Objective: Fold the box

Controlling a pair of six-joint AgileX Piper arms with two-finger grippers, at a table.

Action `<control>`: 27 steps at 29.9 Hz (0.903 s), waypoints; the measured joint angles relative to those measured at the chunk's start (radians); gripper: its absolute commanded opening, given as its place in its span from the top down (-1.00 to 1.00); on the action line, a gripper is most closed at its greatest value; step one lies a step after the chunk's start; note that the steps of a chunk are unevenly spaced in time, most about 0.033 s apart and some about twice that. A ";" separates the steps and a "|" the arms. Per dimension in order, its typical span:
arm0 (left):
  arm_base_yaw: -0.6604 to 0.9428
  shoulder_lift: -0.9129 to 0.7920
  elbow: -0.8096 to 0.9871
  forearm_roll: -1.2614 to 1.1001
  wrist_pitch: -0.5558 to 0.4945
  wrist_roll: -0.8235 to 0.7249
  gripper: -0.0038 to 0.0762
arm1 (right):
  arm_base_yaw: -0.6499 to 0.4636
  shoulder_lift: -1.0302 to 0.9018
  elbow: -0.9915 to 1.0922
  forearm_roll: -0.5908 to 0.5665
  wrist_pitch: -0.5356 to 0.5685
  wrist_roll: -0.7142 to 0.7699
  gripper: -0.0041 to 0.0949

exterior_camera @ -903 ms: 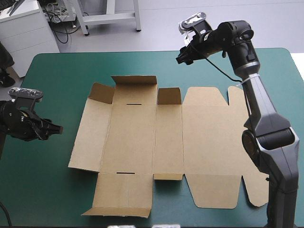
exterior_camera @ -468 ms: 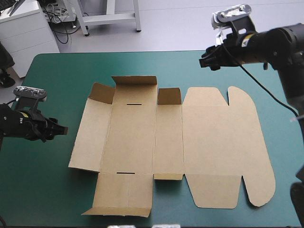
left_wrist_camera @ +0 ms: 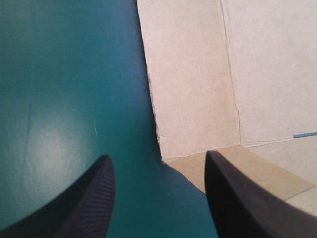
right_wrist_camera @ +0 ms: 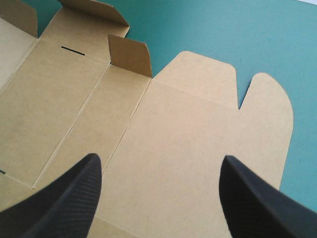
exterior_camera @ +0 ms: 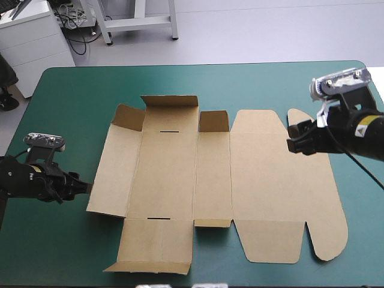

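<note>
The brown box [exterior_camera: 204, 174] lies as a cut sheet, mostly flat, in the middle of the teal-green table [exterior_camera: 66, 90]. A few short flaps along its far edge stand partly raised [exterior_camera: 169, 102]. My left gripper [exterior_camera: 83, 188] hovers by the sheet's left edge, open, its fingers just short of the near-left corner of the board [left_wrist_camera: 193, 119]. My right gripper [exterior_camera: 297, 139] hovers open above the sheet's right panel, the wide rounded lid part [right_wrist_camera: 198, 134] lying flat beneath it. Neither gripper holds anything.
Bare teal-green cover [left_wrist_camera: 64, 89] lies left of the sheet and beyond its far edge [right_wrist_camera: 208, 29]. The sheet's near flaps [exterior_camera: 156, 249] reach close to the table's front edge.
My right gripper has swung from high over the table's far edge up and toward the near right, now over the lid panel. My left gripper has crept right, closer to the sheet's left edge.
</note>
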 measured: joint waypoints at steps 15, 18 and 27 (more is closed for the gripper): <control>0.029 0.219 0.106 -0.036 -0.181 -0.050 -0.16 | 0.000 -0.203 0.210 0.004 0.000 0.003 -0.36; 0.139 0.291 0.106 -0.126 -0.173 0.014 -0.16 | 0.000 -0.203 0.212 0.004 0.000 0.003 -0.36; 0.402 0.398 0.106 -0.533 -0.028 0.338 -0.16 | 0.000 -0.203 0.212 0.004 0.000 -0.001 -0.36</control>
